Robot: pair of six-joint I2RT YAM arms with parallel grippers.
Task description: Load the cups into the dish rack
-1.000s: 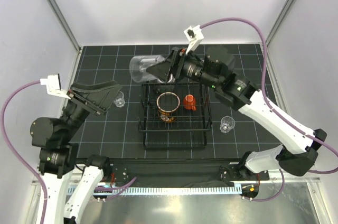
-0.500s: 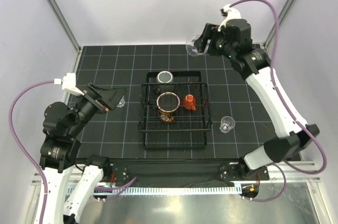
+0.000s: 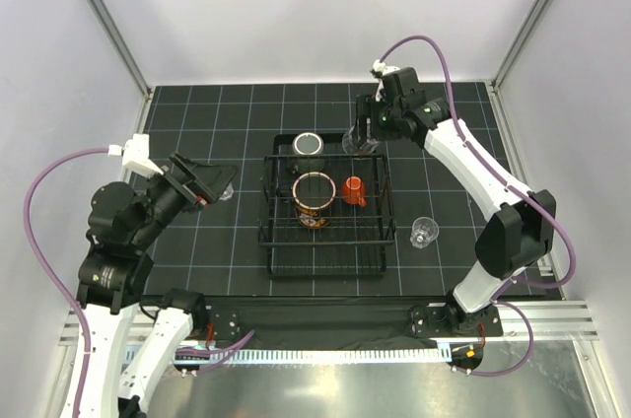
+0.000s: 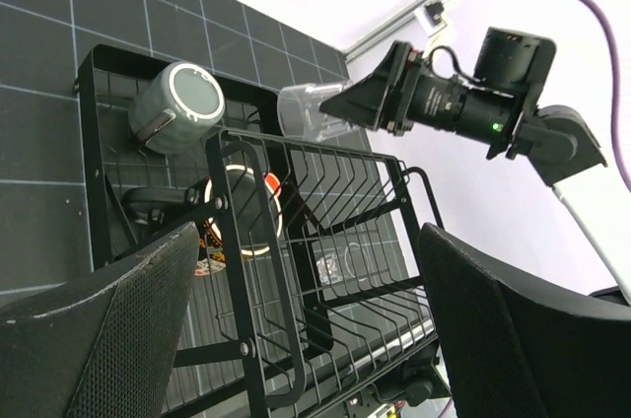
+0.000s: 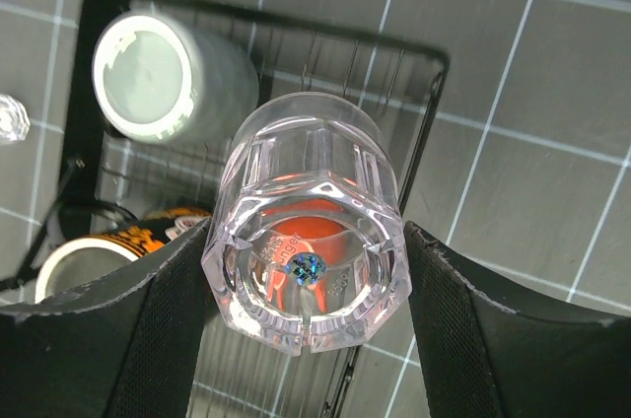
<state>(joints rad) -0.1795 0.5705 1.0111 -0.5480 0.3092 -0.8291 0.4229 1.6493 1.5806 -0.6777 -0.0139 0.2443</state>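
1. Right wrist view shows the small transparent faceted cup [image 5: 308,231] gripped by its sides between the two black pads of the right pincer [image 5: 308,270], with its base toward the camera. It hangs over the far right corner of the rectangular black wire dish rack [image 3: 325,255] and is not yet set down.
2. The wall of this cup looks faceted. I judge it may slip or turn in the pads if it touches a wire on the way down.
3. Part of the cup is above the rim wire. If it is lowered straight, it could land on the rim and tip out onto the black gridded table [image 3: 197,103].
4. The small orange cup [image 3: 353,189] stands in the rack close below, beside the large mug with the orange pattern outside. The grey-green cup [image 3: 309,144] is in the far left corner. A descent that drifts inward may knock the orange one.
5. The left pincer [image 4: 306,329] is wide open and empty, near a second clear cup [image 3: 224,187] on the table left of the rack. A third clear cup [image 3: 424,232] waits on the right. If both arms go to the rack together, they could collide.
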